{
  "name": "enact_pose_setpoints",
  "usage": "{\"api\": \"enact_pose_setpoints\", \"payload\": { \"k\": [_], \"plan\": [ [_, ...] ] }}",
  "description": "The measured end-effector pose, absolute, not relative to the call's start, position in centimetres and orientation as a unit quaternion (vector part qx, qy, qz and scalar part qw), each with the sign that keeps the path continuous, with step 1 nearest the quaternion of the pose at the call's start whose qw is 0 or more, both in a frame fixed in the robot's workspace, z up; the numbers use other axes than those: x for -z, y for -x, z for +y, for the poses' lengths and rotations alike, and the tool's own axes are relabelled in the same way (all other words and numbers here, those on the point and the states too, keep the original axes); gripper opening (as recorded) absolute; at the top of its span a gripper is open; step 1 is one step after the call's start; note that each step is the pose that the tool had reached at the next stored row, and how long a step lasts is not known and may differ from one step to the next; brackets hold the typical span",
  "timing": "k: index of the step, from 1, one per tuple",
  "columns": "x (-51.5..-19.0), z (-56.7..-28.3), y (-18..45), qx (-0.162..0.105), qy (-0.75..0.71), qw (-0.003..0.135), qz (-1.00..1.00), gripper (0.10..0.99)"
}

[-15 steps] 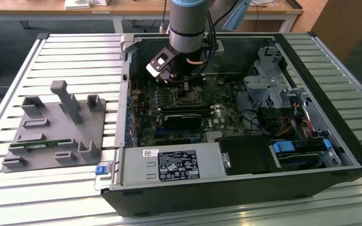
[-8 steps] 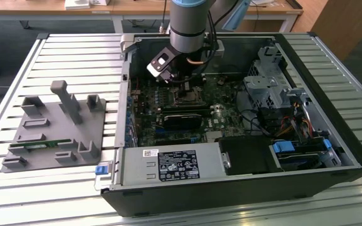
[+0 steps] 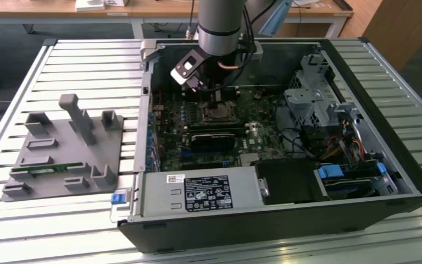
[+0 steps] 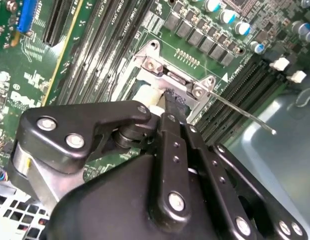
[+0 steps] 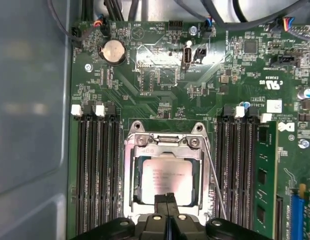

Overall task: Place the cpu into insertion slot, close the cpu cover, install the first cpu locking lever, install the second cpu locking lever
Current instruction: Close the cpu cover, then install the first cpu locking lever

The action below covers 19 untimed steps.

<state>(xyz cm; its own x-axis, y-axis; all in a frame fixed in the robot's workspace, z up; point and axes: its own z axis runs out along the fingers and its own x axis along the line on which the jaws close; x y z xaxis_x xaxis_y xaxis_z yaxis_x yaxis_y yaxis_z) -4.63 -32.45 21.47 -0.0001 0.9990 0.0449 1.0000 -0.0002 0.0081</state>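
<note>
- Hovering black gripper (image 5: 166, 199), pinched closed and empty, over silvery-grey square cpu (image 5: 167, 175), likely to push.
- Silvery windowed cpu cover (image 5: 131, 175) lies down around it; in the exterior view, 12 o'clock from black block (image 3: 212, 140).

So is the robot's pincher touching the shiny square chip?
Cannot tell. In the first wrist view the gripper covers one edge of the cpu, hiding any gap; the second wrist view leaves it unclear too.

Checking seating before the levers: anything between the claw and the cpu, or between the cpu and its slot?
Nothing visible. The cpu already lies in the insertion slot, showing through the window of the cpu cover. The claw sits right at the chip's edge, with no obstruction.
</note>
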Motion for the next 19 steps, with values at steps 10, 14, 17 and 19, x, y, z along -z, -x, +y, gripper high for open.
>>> {"api": "enact_pose_setpoints", "payload": {
  "k": [10,14,17,19],
  "plan": [
    [-21.8,-32.5,4.0,0.019,0.707,0.013,-0.707,0.106],
    [-21.8,-32.5,3.7,0.019,0.707,0.013,-0.707,0.106],
    [-21.8,-32.5,3.6,0.019,0.707,0.013,-0.707,0.106],
    [-21.8,-32.5,3.6,0.019,0.707,0.013,-0.707,0.106]
  ]
}}
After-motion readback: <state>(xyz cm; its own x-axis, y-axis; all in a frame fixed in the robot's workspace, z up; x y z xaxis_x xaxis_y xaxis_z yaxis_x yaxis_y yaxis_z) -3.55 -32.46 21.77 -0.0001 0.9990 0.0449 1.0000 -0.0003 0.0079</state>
